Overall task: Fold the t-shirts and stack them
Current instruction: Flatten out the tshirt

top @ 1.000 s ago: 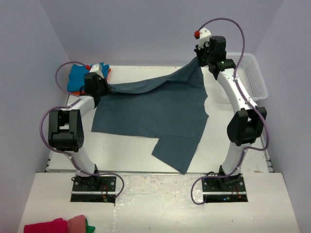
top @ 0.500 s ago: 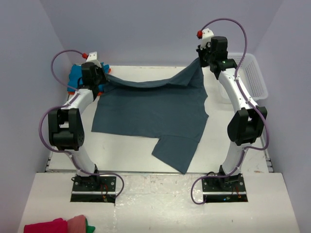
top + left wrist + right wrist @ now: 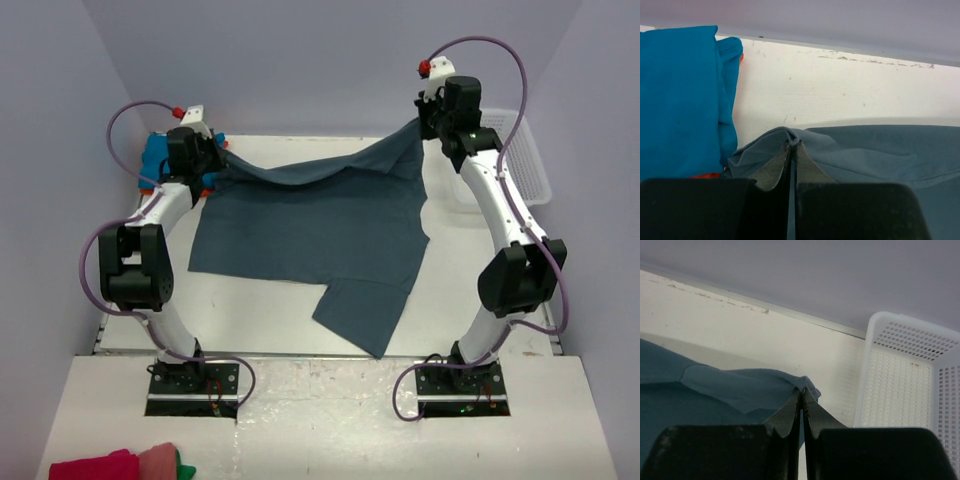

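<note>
Fold in hand: left pincer (image 3: 792,145) and right pincer (image 3: 801,392) each pinch a far corner of the slate-blue t-shirt (image 3: 320,230), far edge lifted, rest flat on the bench (image 3: 260,310). Next move likely calls for lifting the whole shirt off the bench by both corners. Turquoise t-shirt (image 3: 680,100) sits close at left, white basket (image 3: 900,390) at right; neither blocks.

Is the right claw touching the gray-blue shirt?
Touching. The right wrist view shows the right gripper pinching the slate-blue shirt by its edge, jaws shut.
</note>
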Available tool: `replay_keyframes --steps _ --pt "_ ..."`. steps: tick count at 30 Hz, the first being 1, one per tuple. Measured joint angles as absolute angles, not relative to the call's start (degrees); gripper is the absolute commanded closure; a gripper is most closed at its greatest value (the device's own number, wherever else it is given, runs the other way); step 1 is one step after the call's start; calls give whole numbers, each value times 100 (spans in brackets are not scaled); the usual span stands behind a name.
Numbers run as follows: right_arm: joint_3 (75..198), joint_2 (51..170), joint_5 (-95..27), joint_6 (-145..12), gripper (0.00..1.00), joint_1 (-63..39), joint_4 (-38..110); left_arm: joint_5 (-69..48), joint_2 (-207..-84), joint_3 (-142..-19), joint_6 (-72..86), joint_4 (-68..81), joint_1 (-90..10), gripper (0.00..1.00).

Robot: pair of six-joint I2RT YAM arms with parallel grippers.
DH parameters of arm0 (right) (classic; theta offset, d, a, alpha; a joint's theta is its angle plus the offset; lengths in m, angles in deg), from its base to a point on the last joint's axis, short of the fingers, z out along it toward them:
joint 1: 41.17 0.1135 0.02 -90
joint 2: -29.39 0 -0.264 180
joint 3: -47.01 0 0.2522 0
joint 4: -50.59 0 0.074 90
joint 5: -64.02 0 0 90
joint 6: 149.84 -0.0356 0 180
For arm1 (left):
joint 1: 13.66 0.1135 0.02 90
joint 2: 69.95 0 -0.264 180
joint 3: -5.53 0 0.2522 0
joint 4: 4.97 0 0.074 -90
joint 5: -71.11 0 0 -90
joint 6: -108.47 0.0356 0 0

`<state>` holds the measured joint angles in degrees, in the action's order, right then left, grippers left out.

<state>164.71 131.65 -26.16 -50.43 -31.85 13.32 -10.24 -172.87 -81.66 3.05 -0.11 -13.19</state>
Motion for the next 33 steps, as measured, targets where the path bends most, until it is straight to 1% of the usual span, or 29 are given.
replay_keyframes --steps 4,7,12,15,18,22,27,30,33 --pt "16215 12828 -2538 -5069 100 -3185 1402 -900 -17092 -8129 305 -38 -1424 100" --pt "16060 12548 -2505 -5093 100 -3178 1413 -793 -16631 -7893 253 -81 -1540 100" --pt "15831 11643 -2339 -5122 100 -3030 1371 -572 -15385 -7618 32 -22 -1677 100" --pt "15881 10802 -2223 -5119 100 -2816 1334 -447 -14489 -7718 -60 85 -1758 100" --pt "16259 9921 -2125 -5074 100 -2429 1190 -264 -13575 -7994 -160 264 -1806 100" --pt "17269 9069 -2179 -5076 100 -1876 801 -47 -12439 -8593 -287 561 -1819 100" --pt "18226 8081 -2516 -5209 100 -1804 440 149 -11348 -9358 -351 1044 -1819 100" --pt "18891 7908 -2802 -5331 100 -1804 202 200 -11038 -9742 -355 1261 -1819 100" --pt "19527 7945 -3051 -5417 100 -1797 25 263 -11029 -10013 -407 1379 -1819 100"
